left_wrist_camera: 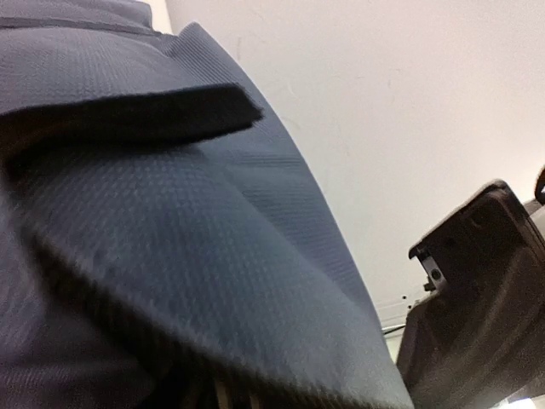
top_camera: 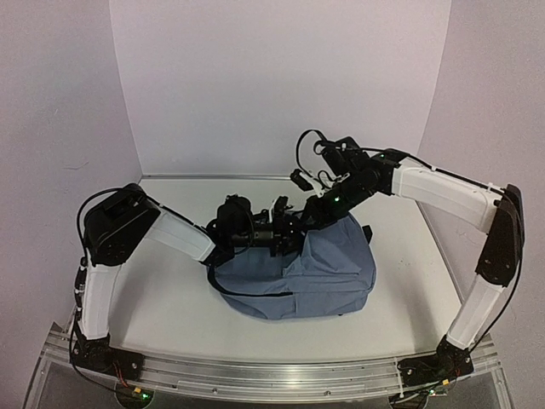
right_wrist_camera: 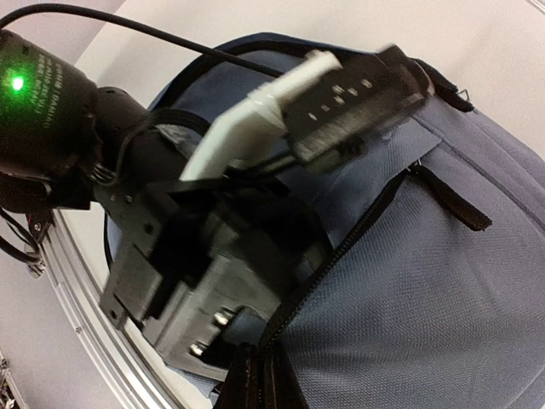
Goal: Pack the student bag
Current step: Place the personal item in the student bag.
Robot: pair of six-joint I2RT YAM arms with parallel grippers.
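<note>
The student bag (top_camera: 317,266), blue-grey with black zipper lines, lies in the middle of the table. My left gripper (top_camera: 274,232) is at the bag's upper left edge, by the opening. In the left wrist view the bag's fabric (left_wrist_camera: 170,239) fills the left and lower part of the frame and hides my fingers. My right gripper (top_camera: 313,215) is at the bag's top edge, close to the left one. In the right wrist view its fingertips (right_wrist_camera: 249,385) are pressed together on the bag's zipper edge (right_wrist_camera: 341,256). The left gripper's black body (right_wrist_camera: 192,281) sits just beyond, at the opening.
The white table (top_camera: 170,298) is walled by pale panels at the back and sides. An aluminium rail (top_camera: 272,371) runs along the near edge. The right arm's black housing (left_wrist_camera: 477,307) shows at the right of the left wrist view. The two wrists are nearly touching.
</note>
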